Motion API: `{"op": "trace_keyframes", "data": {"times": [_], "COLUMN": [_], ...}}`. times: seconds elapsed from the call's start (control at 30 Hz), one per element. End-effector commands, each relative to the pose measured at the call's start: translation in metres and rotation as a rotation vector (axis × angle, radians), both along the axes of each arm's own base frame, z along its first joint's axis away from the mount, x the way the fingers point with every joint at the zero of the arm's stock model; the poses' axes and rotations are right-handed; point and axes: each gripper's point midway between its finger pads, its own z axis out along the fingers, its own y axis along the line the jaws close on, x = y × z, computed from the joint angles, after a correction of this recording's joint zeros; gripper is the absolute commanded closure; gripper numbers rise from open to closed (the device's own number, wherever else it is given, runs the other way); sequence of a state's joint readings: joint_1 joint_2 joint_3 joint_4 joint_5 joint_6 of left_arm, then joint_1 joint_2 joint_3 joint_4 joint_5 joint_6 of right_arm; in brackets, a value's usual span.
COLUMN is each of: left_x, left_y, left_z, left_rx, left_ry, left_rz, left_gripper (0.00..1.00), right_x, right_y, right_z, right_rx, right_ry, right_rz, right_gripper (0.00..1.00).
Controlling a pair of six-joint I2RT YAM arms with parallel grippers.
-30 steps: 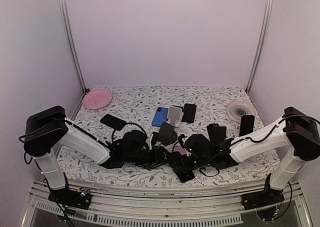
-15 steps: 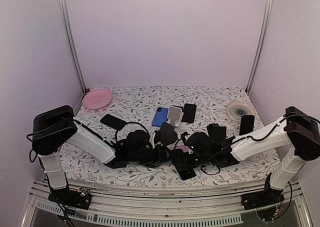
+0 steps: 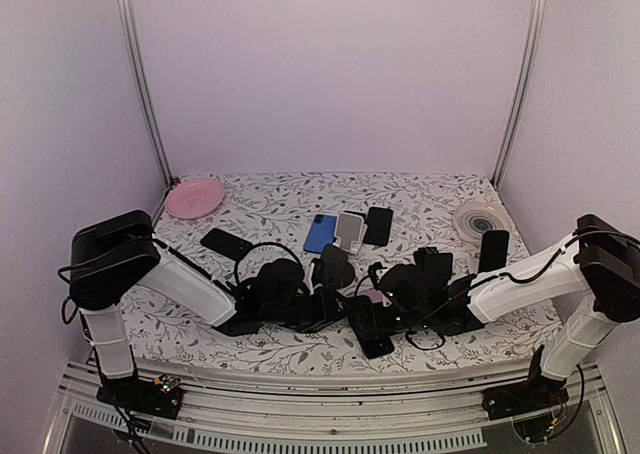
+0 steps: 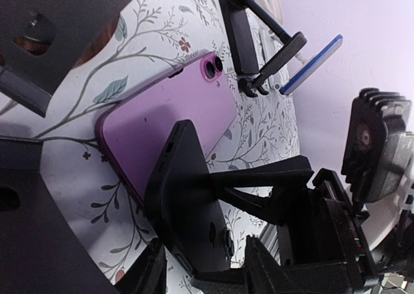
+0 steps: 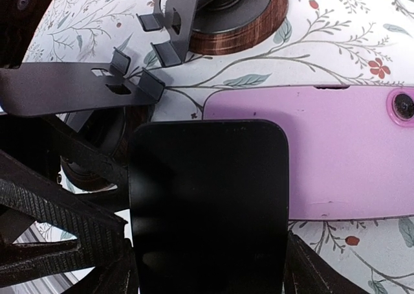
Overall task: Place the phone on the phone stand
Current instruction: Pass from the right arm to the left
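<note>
A black phone [image 5: 207,203] stands up off the table between the fingers of my right gripper [image 5: 207,268], which is shut on its long sides. In the left wrist view the same black phone [image 4: 187,203] is edge-on, and my left gripper [image 4: 206,271] straddles its lower end with slim gaps at both fingers. In the top view the two grippers meet at the front centre, left gripper [image 3: 335,309] and right gripper [image 3: 368,326]. A pink phone [image 5: 336,151] lies flat under them. A dark metal phone stand [image 5: 71,87] lies just beyond, and another with a round wooden base [image 5: 233,15].
Further back lie a blue phone [image 3: 320,232], a white stand [image 3: 349,229] and two black phones [image 3: 378,224] [image 3: 225,242]. More dark phones stand at the right [image 3: 493,249]. A pink plate [image 3: 194,197] sits back left, a white disc [image 3: 478,217] back right.
My left arm has slid right, up to the right gripper, and its jaws have narrowed around the black phone's end. The right gripper has kept its hold, shifting only slightly.
</note>
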State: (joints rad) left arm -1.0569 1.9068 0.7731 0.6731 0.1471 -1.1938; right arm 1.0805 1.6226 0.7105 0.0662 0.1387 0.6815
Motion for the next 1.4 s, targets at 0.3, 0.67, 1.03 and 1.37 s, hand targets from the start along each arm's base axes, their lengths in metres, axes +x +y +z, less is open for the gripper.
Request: {"op": "trace_keyframes", "data": {"times": [0.3, 0.67, 1.03, 1.37], "left_x": [0.000, -0.005, -0.004, 0.000], "left_y": [-0.007, -0.026, -0.028, -0.036], "left_z": [0.002, 0.009, 0.007, -0.014], "left_rx": [0.089, 0.119, 0.157, 0.194], "left_ry": [-0.031, -0.059, -0.080, -0.061], "left_rz": [0.032, 0.008, 0.024, 0.005], "left_gripper": [0.51, 0.54, 0.56, 0.61], "right_x": [-0.001, 0.001, 0.002, 0.001], "right_y": [0.000, -0.010, -0.017, -0.016], "right_z": [0.024, 0.027, 0.031, 0.031], "right_rx": [0.152, 0.196, 0.220, 0.228], "right_ry": [-0.005, 0.000, -0.014, -0.014], "right_rz": [-0.012, -0.043, -0.053, -0.050], "right_gripper": [0.28, 0.27, 0.27, 0.27]}}
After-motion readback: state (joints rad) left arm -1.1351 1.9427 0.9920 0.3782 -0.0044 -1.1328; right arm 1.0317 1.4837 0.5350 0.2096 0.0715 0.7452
